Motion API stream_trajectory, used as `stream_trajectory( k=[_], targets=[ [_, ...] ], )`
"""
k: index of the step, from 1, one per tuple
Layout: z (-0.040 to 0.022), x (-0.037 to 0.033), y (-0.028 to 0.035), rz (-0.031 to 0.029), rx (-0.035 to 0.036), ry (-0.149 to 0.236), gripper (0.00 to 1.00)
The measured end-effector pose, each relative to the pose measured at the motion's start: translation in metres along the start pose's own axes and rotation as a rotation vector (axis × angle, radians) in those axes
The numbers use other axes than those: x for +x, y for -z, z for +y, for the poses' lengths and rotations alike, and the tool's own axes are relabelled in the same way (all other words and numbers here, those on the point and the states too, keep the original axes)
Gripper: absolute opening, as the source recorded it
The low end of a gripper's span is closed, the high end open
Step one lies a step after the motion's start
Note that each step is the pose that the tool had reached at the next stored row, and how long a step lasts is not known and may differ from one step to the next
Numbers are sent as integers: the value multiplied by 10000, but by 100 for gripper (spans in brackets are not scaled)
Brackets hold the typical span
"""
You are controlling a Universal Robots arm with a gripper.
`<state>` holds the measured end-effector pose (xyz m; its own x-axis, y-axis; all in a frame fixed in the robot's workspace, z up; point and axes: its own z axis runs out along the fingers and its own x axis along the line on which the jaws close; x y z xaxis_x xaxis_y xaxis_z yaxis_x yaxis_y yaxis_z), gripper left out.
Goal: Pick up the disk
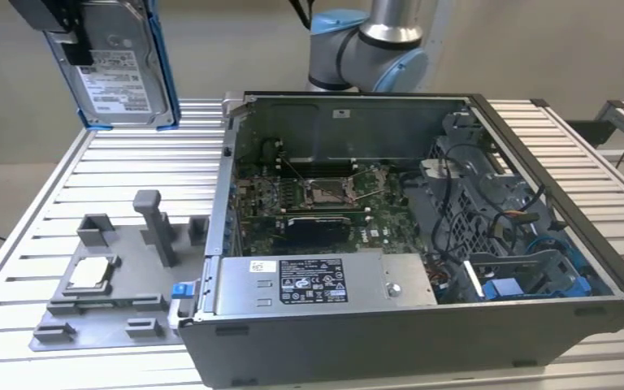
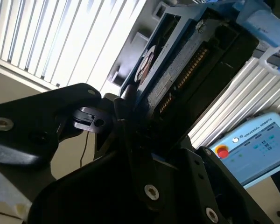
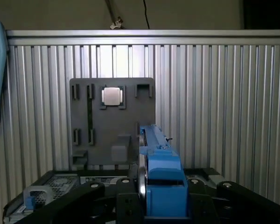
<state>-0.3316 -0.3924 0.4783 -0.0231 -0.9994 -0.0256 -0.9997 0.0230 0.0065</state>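
Observation:
The disk (image 1: 117, 65), a silver-grey drive with a white label and a bright blue frame, hangs upright high above the table's far corner at the exterior view's left. My gripper (image 1: 74, 36) is shut on its upper part, its black body reaching off the picture's edge. In the first wrist view the disk (image 3: 161, 172) shows edge-on, blue frame towards the camera, between the dark fingers (image 3: 123, 203). The second wrist view shows the disk's (image 2: 177, 70) connector edge and underside, held in the black gripper body.
An open computer case (image 1: 572, 244) takes up the table's middle and the exterior view's right; a grey box (image 1: 312, 280) with a white sticker sits in its near corner. A grey fixture plate (image 1: 127, 252) with posts holds a small silver chip (image 1: 90, 272) below the disk. A teach pendant (image 2: 252, 144) lies off the slatted table (image 1: 30, 211).

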Motion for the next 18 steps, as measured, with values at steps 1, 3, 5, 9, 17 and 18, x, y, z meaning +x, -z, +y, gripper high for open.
stream_trajectory(
  k=[1,3,5,9,17,18],
  targets=[
    [-47,-2,0,0,-1,-1,0],
    [-136,-6,0,1,-2,0,0],
    [-229,-9,-1,0,-1,0,0],
    [-410,-13,0,-15,-1,0,0],
    [-773,-25,-6,-41,0,-1,0],
    [-821,-26,-8,-43,0,-1,0]
  ],
)
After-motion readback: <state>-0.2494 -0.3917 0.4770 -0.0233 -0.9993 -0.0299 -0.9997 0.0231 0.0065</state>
